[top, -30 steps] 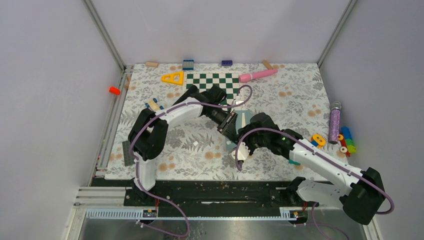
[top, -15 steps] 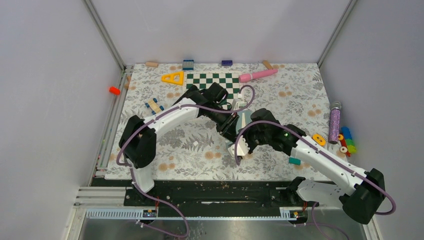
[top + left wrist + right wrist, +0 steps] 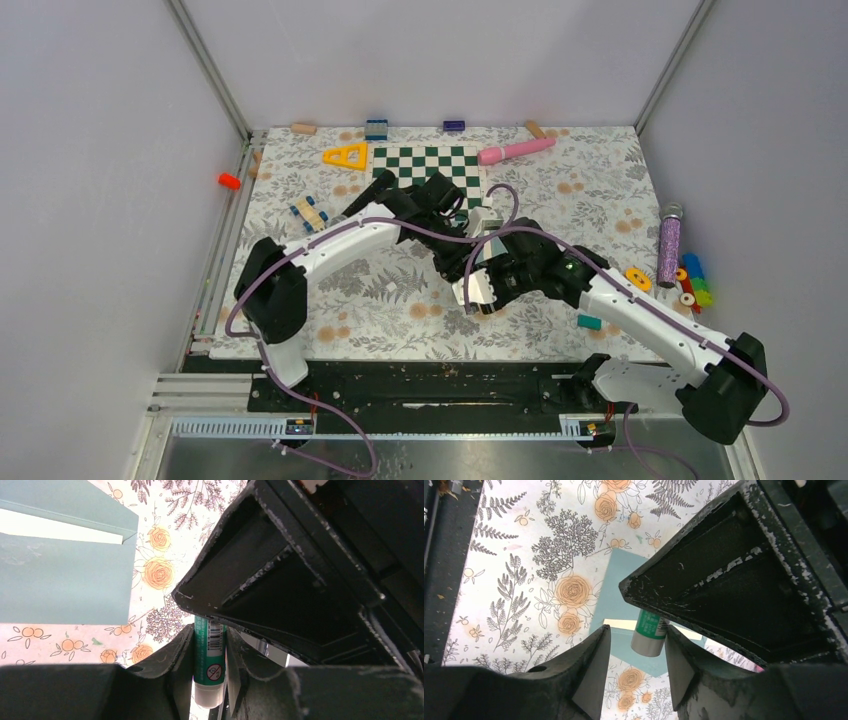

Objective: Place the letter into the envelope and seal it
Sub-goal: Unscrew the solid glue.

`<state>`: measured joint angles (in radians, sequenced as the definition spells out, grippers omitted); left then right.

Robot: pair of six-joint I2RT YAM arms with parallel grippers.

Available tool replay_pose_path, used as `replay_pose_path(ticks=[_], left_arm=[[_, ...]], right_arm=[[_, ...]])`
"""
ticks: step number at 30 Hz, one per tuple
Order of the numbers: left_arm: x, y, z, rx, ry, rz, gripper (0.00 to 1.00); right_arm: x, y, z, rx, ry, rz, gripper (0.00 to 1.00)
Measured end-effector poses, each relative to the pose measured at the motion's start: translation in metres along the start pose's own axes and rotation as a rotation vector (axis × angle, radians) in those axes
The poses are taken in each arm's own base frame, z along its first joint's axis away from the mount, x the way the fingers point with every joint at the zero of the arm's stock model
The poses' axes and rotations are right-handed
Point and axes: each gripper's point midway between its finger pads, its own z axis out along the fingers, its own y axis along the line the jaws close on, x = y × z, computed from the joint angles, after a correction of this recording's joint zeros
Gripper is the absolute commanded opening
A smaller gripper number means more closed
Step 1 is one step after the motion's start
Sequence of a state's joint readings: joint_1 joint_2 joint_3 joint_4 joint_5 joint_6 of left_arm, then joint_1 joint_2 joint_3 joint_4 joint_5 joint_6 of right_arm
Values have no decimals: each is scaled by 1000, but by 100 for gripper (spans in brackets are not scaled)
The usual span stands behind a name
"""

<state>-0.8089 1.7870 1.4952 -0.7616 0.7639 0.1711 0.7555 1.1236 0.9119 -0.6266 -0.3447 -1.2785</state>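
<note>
**Sealing Step: Managing the Glue Stick Above the Envelope**

The letter sits inside the envelope. Only a cream strip shows at the pocket mouth, below the opened flap. The envelope lies flat on the floral tabletop, under both wrists and in front of the chessboard. I judge insertion complete and sealing to be the step in hand.

My left fingers are clenched on the barrel of a green glue stick. My right fingers stand parted around its other end with a gap on one side, so they grasp nothing. I cannot tell whether the cap is on.

Recommended procedure:

1. I draw my right fingers straight back along the stick's axis, so they do not knock it askew.
2. I hold the left grip firm, because the round, smooth barrel probably twists easily.
3. I confirm the glue end is exposed before descending.
4. I pin the envelope body with my right fingers, since light paper likely slides.
5. I stroke glue lightly along the flap's inner edges, clear of the cream strip.
</note>
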Motion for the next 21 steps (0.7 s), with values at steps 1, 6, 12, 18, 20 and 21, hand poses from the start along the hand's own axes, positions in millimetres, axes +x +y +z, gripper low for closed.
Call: replay_pose_path(ticks=[1,6,12,18,20,21], left_arm=[[0,0,0,-2,-1,3,26],[-4,1,-4,-1,-20,14,24],[-14,11,-22,95,-99,-66,24],[-17,18,-37,244,-162,-164,25],[-19,8,-39,296,-170,-162,25],[-20,3,-40,325,-174,-158,25]], right_arm=[[-1,1,0,-2,-7,12,55],[-7,0,-9,31,-23,62,57],[-23,-19,-43,179,-144,125,57],[-26,-40,-52,306,-295,218,57],[-25,-36,-42,290,-327,241,56],[-25,-35,-38,280,-341,251,56]])
